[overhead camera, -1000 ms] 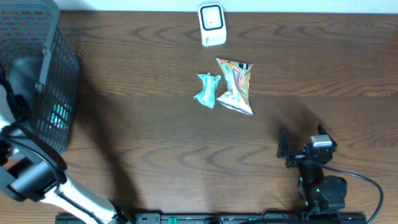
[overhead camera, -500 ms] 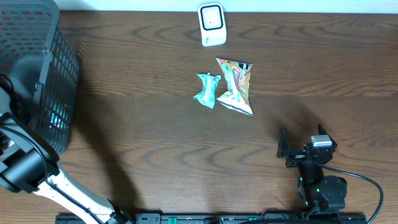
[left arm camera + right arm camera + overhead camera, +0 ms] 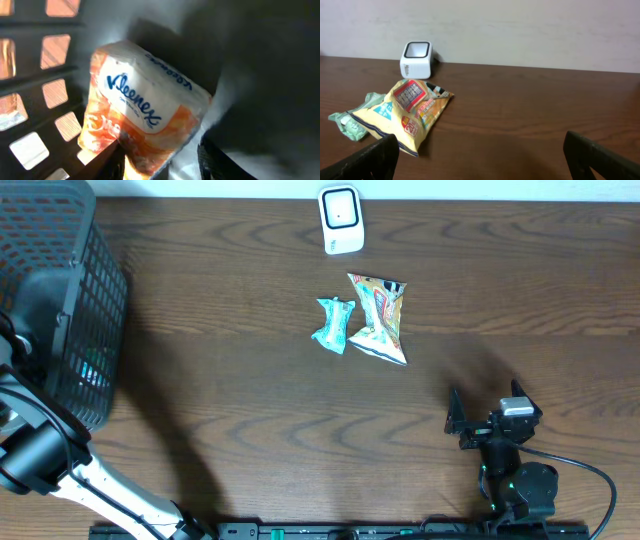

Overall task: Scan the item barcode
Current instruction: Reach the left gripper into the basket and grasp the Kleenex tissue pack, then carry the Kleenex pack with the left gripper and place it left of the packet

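A tissue pack reading "Kleenex" fills the middle of the left wrist view, inside the black basket, between the left gripper's fingers (actual pinching unclear). The right gripper is spread wide above the desk.

Dark wood-grain table; plain pale wall behind far edge; soft even light.

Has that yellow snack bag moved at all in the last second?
No. The yellow snack bag still lies below the white scanner, beside the teal packet.
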Robot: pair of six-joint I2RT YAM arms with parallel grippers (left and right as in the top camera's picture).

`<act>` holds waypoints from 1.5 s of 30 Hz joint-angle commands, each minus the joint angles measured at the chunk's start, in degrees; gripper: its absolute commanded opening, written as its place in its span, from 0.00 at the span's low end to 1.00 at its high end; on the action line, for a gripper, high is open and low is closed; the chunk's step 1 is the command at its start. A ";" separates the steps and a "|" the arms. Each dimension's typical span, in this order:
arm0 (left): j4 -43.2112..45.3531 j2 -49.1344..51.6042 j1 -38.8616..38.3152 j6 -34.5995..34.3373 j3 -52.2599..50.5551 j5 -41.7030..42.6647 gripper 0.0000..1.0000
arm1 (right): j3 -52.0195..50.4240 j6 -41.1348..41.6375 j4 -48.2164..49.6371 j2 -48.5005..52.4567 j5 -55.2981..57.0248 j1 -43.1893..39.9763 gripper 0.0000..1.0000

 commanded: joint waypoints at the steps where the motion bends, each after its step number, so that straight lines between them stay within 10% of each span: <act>1: 1.66 1.18 0.46 0.61 -1.51 1.03 0.29 | -0.07 -0.39 -0.26 -0.35 0.26 0.33 0.99; 3: 1.62 1.18 0.46 0.57 -1.51 1.33 0.08 | -0.07 -0.39 -0.26 -0.35 0.26 0.33 0.99; 15: 4.20 -19.50 -4.02 -7.23 -0.39 17.44 0.07 | -0.09 -0.39 -0.26 -0.33 0.26 0.33 0.99; 26: 15.30 -50.71 -6.78 -54.25 -0.42 45.03 0.07 | -0.07 -0.39 -0.26 -0.35 0.26 0.33 0.99; 38: 7.10 -43.60 -44.04 -38.99 -1.95 48.83 0.07 | -0.09 -0.39 -0.26 -0.33 0.26 0.33 0.99; 45: 6.21 -28.26 -55.71 -38.36 -1.95 29.40 0.08 | -0.07 -0.39 -0.26 -0.33 0.26 0.33 0.99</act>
